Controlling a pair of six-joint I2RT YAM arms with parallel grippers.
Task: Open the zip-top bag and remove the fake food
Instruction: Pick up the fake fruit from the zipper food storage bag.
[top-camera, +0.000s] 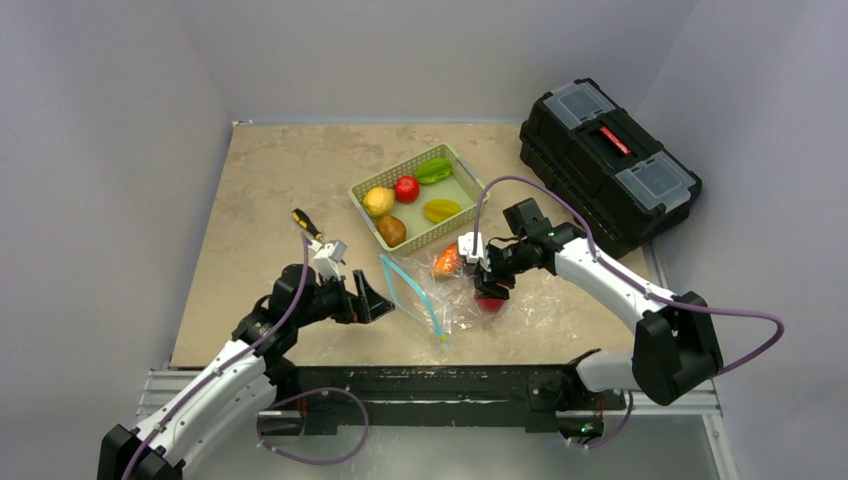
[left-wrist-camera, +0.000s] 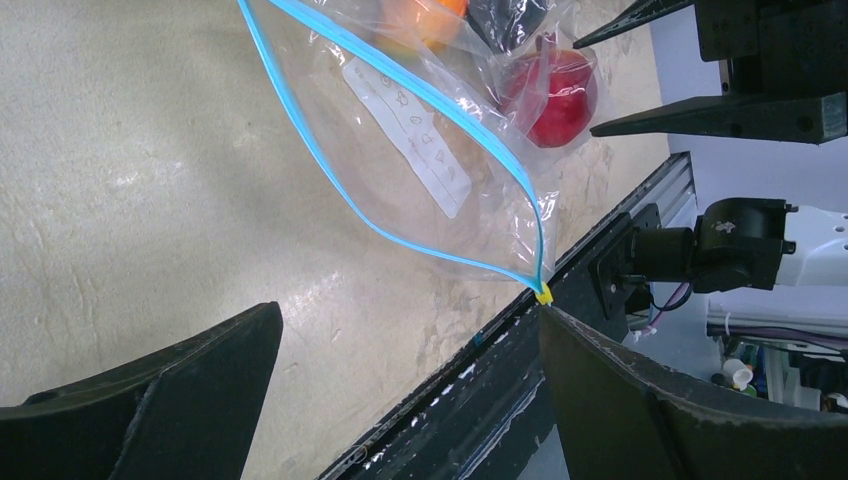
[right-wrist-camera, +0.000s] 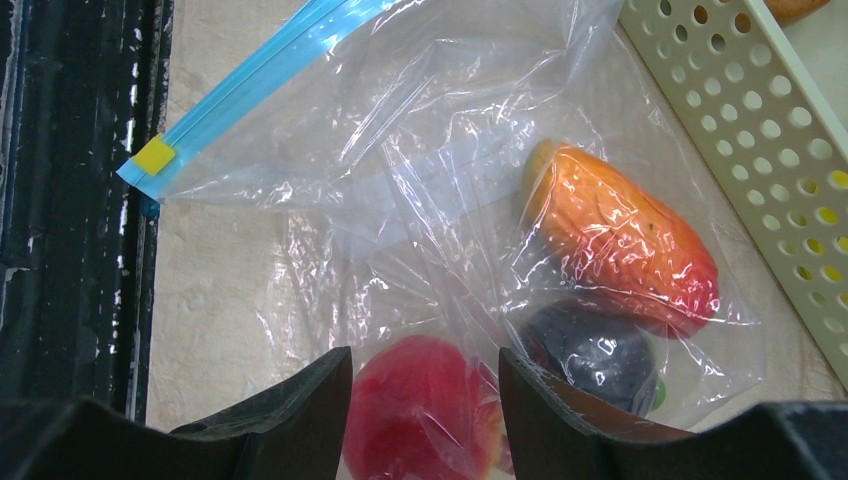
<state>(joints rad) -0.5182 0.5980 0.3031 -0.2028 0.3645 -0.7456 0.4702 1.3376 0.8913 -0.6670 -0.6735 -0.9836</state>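
top external: beige table (top-camera: 260, 200), grey walls (top-camera: 100, 100); left claw (top-camera: 378, 299) released, right claw (right-wrist-camera: 424, 358) part open above red fruit (right-wrist-camera: 415, 420).

We're in a robotics lab cell: plain grey walls (top-camera: 120, 150), aluminium extrusion frame (top-camera: 165, 385), toolbox (top-camera: 610, 165) beside the tabletop (top-camera: 270, 200).

A green perforated basket (top-camera: 465, 188) sits mid-counter (top-camera: 270, 180) on the mottled beige surface. A screwdriver (top-camera: 305, 223) with a yellow-and-black handle lies near its left side. A closed black toolbox (top-camera: 608, 165) with a red handle stands well apart at the counter's far right edge.
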